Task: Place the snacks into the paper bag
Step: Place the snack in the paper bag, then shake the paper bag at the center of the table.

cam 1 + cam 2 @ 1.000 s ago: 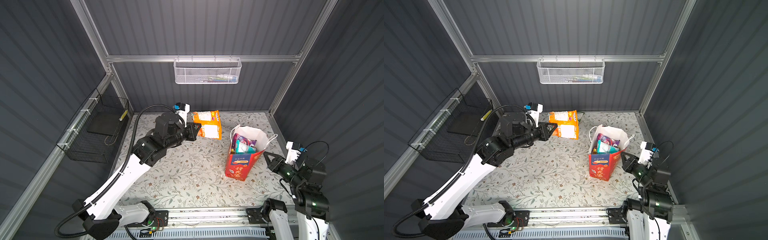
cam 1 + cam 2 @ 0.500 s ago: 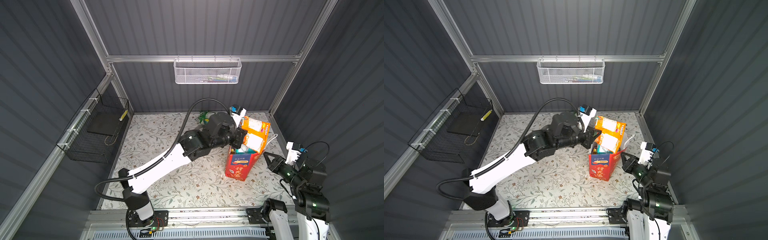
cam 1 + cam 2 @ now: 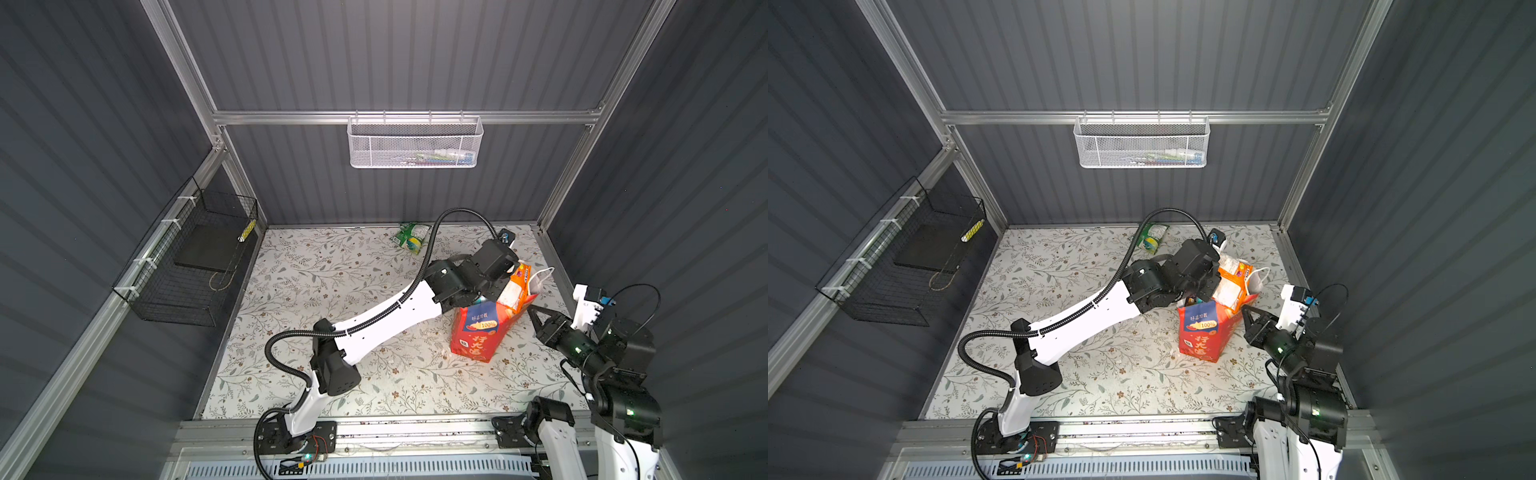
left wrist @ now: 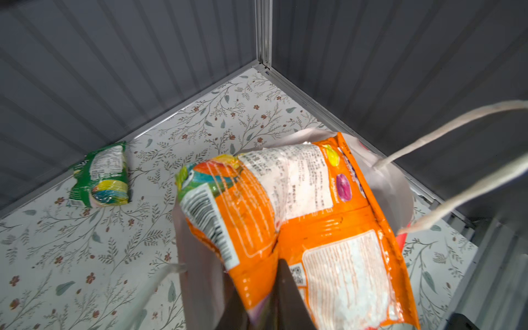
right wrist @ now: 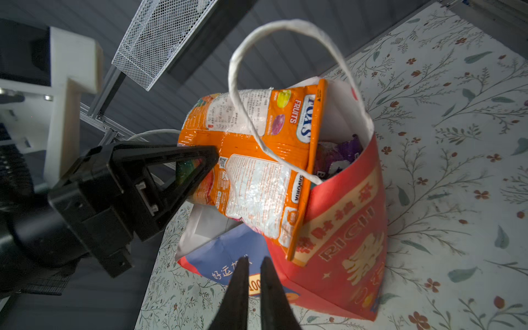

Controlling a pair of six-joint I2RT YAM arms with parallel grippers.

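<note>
My left fingers are clenched on 1 end of the orange packet. The packet lies slanted across the mouth of the paper bag, mostly above the opening. 1 corner seems to hang outside over the red wall. A purple packet is already inside. The bag stands upright near the right edge of the table. A green packet lies at about 11 o'clock from it, close to the back wall. My right fingers are closed on nothing, just beside the bag at its 3 o'clock.

To do this step well, I think I should first draw the packet back until that corner clears the rim. Then I would tip its free end downward and lower it. In the right wrist view a cord handle loops across the packet and could snag it. I would let go only once most of the packet is below the rim. The bag is light paper, so a sideways push may topple it.
</note>
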